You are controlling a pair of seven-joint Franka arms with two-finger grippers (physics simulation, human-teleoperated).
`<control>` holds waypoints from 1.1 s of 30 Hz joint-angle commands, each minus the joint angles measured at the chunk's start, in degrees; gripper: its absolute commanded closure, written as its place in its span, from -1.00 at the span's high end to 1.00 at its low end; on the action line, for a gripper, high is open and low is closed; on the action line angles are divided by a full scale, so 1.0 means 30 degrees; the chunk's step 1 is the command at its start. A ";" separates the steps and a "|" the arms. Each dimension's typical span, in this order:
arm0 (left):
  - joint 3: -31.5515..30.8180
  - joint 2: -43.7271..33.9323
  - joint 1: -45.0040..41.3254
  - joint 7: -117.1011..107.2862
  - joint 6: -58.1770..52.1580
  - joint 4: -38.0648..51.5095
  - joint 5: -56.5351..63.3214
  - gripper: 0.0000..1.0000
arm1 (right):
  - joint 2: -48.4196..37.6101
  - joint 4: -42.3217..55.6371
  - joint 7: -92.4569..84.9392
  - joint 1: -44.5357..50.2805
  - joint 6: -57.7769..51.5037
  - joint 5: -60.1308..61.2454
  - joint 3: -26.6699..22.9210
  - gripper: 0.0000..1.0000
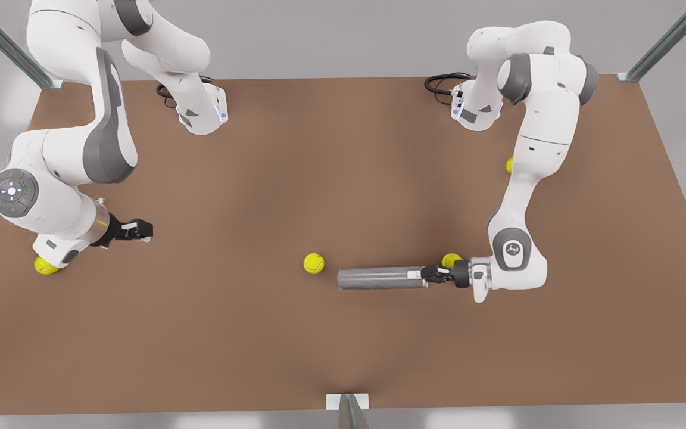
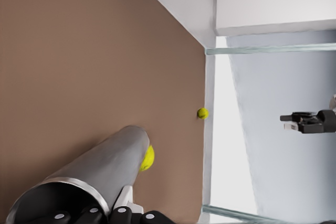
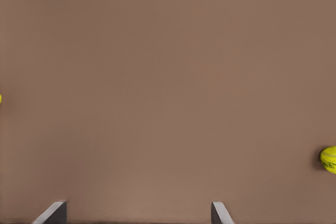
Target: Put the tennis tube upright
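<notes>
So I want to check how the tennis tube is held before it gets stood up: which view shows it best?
The front view: the whole tennis tube is held on its side above the table, the left pincer at its rimmed end. The left wrist view shows it foreshortened from that open end. The right wrist view faces bare table elsewhere.

Dark-grey tennis tube (image 1: pixel 379 278), silvery rim, yellow-green balls (image 1: pixel 314 263), brown table (image 1: pixel 343 179).

1. I am operating in a simulated robot test cell, rendered rather than real.
2. A bare, flat brown tabletop (image 1: pixel 343 179) carries two white arm bases with black cables (image 1: pixel 441 82).
3. Plain grey walls and metal frame struts (image 1: pixel 664 42) enclose it.
4. Small yellow-green tennis balls (image 1: pixel 314 263) lie scattered as props.
</notes>
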 commanded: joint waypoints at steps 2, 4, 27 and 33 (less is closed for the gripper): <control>0.0152 -0.0375 0.0024 -0.0702 -0.0008 0.0000 0.1833 -0.57 | 0.0456 0.0190 0.0086 0.1924 0.0238 -0.0028 -0.0083 1.00; 0.0269 -0.1019 0.0082 -0.1609 -0.0008 -0.0030 0.3091 -0.57 | 0.0486 0.0103 0.0057 0.1457 0.0122 0.0030 -0.0112 1.00; 0.0357 -0.6762 0.0698 -1.5525 0.0021 0.0380 1.6509 -0.57 | 0.0486 0.0571 0.0028 0.3448 -0.0201 -0.2606 0.0005 1.00; 0.0269 -0.7055 0.0668 -1.6640 0.0226 0.1551 2.0406 -0.57 | 0.0457 0.0747 0.0028 0.4004 -0.0201 -0.2548 0.0005 1.00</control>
